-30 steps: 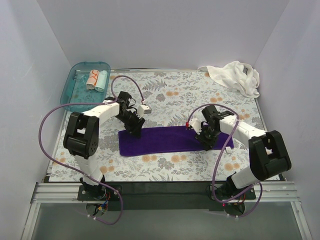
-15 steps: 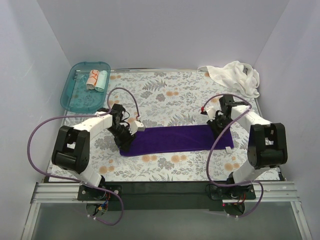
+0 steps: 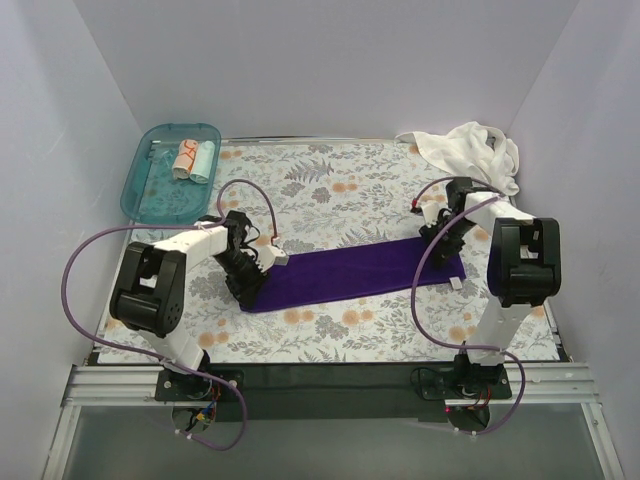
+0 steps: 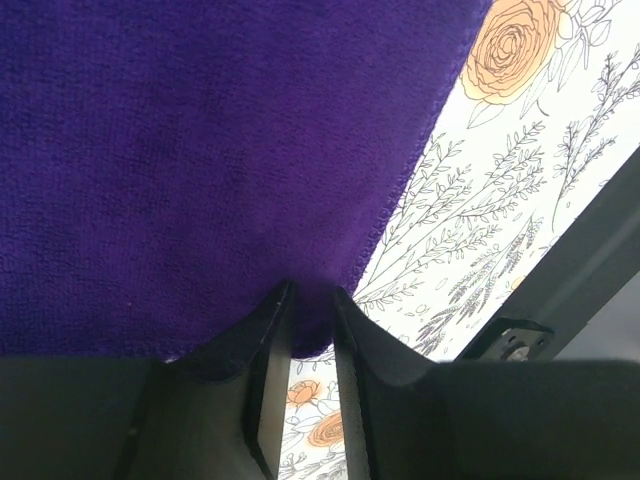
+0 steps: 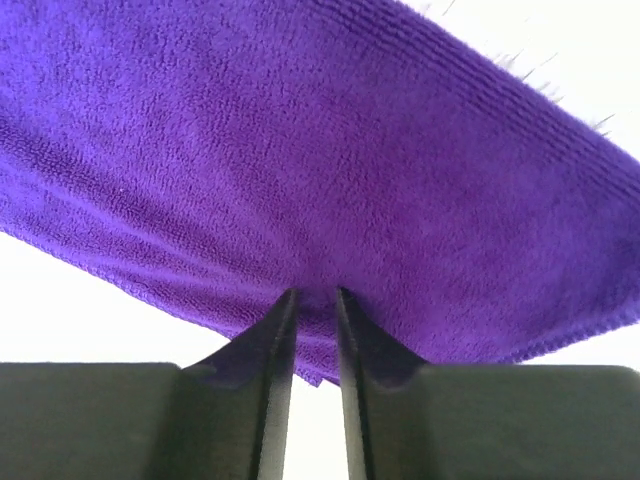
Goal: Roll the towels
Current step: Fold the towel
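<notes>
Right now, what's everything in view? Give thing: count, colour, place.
purple towel: 1, dark purple, spread flat across the middle of the floral sheet
white towel: 1, white, crumpled at the far right corner
white-orange roll: 1, white with orange, in the tray
teal roll: 1, pale teal, in the tray beside the white-orange roll
tray: 1, translucent teal, far left corner
floral sheet: 1, white with leaf and orange flower print, covering the table
left gripper: 1, black fingers, slightly open at the purple towel's left end
right gripper: 1, black fingers, slightly open at the purple towel's right end
</notes>
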{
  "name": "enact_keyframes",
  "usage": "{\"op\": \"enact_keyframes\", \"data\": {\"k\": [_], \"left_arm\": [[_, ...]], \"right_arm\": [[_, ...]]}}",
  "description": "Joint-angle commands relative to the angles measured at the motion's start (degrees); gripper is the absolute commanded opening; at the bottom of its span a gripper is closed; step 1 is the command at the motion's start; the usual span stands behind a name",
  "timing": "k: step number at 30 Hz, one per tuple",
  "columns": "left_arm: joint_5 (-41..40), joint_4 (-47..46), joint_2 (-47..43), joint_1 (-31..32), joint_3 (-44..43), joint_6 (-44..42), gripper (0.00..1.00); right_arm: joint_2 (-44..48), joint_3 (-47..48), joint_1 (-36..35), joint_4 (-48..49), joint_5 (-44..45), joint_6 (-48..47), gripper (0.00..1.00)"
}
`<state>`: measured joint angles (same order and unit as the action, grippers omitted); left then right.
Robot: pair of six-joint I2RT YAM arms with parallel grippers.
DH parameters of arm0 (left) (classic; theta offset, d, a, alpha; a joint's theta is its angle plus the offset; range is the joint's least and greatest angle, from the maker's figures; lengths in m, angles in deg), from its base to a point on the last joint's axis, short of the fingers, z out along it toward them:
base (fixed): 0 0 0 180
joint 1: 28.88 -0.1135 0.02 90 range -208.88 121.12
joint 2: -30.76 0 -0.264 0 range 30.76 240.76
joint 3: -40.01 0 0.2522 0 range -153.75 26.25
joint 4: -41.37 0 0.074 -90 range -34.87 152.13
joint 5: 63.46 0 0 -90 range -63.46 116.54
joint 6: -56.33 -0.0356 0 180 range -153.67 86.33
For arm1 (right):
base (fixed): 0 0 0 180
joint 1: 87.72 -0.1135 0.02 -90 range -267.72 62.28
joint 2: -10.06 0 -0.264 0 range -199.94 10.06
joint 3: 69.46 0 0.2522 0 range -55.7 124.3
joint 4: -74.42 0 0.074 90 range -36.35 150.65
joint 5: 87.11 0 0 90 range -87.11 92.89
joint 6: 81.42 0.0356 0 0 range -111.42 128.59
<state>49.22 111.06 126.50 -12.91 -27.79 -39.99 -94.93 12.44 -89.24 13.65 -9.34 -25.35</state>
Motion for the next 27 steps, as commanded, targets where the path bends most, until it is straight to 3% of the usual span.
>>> {"op": "enact_keyframes", "data": {"k": [1,7,13,15,18,27], "left_arm": [[-3.2,-5.0,1.2,-1.7,-2.6,-3.4,0.25],[12.5,0.2,-1.6,-1.3,-6.9,1.3,0.33],[12.9,-1.2,-6.2,-1.2,-9.3,4.3,0.39],[12.7,-1.3,-6.4,-1.3,-9.6,4.5,0.48],[10.9,-2.5,-7.1,-1.2,-9.6,5.4,0.54],[9.6,-2.6,-6.6,-1.3,-10.8,6.0,0.56]], "right_arm": [[0.2,3.9,0.3,3.6,-0.6,-0.2,0.28],[8.0,4.7,1.0,0.5,-4.7,2.5,0.38],[8.8,4.2,7.7,0.9,-1.6,9.2,0.36],[7.3,3.8,9.9,1.7,-0.1,11.2,0.34],[6.0,1.8,10.7,5.3,2.5,11.5,0.35],[1.3,0.3,10.6,8.1,3.4,12.6,0.39]]}}
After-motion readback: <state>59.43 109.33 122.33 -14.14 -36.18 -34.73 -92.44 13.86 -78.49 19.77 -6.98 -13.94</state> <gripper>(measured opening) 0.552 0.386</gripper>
